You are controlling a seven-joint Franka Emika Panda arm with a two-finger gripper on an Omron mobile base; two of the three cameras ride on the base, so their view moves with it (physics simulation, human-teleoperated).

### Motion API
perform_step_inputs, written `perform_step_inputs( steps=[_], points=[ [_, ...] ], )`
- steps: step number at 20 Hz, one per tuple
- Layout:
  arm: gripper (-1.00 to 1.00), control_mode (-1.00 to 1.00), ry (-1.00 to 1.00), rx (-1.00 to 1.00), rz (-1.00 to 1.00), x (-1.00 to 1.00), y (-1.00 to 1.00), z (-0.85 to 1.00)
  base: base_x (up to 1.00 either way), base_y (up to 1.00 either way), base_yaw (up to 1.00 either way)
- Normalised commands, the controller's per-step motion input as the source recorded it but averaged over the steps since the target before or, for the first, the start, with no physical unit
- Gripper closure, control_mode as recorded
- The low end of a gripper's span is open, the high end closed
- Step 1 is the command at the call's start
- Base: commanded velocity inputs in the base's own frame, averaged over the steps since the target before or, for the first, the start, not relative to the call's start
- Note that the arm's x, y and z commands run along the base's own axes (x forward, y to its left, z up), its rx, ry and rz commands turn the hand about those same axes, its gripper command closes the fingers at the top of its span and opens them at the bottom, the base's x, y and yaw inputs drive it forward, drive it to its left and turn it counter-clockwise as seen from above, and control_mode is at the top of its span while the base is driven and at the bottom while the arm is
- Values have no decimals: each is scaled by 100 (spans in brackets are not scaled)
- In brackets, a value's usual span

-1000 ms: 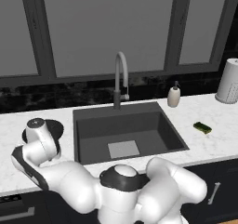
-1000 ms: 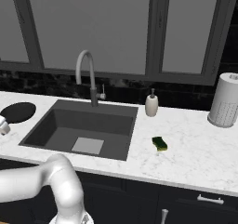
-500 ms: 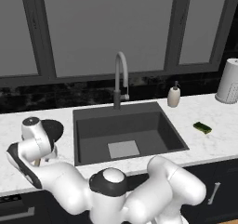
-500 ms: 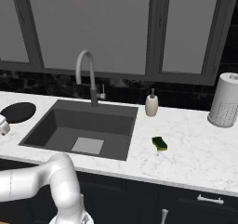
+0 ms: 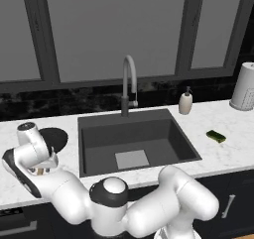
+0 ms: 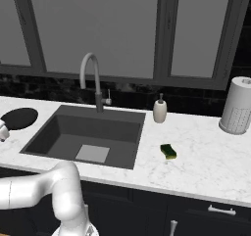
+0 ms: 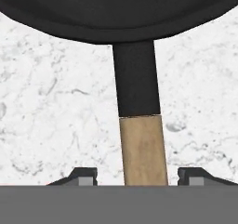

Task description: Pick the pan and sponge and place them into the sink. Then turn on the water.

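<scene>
The black pan (image 5: 55, 138) lies on the marble left of the sink (image 5: 134, 139); it is the dark disc (image 6: 19, 118) in the right base view. In the hand view its rim (image 7: 116, 14) runs across the top and its wooden handle (image 7: 142, 153) runs down toward me. My gripper (image 7: 138, 175) is open, with one fingertip (image 7: 84, 174) on each side of the handle and a gap between each tip and the wood. My hand (image 5: 34, 151) hangs over the handle end. The green sponge (image 5: 216, 136) lies right of the sink, also seen from the right base camera (image 6: 168, 151). No water runs from the faucet (image 5: 128, 82).
A beige soap dispenser (image 5: 185, 103) stands behind the sink's right corner. A paper towel roll (image 6: 237, 106) stands at the far right. The counter's front edge (image 6: 186, 193) runs some way below the sponge. Dark windows rise behind the backsplash.
My hand has shifted a little over the pan's handle and the arm's elbow has swung slightly left. The pan and sponge have not moved.
</scene>
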Motion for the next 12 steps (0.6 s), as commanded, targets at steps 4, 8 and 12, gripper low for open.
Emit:
perform_step_inputs(
  steps=[4,8,12],
  points=[
    [100,-100,0,0,-3,0,-29,-33,0,0,0],
    [100,-100,0,0,-4,0,-45,-36,0,0,0],
    [100,-100,-1,3,-4,-16,-47,-17,0,0,0]
  ],
)
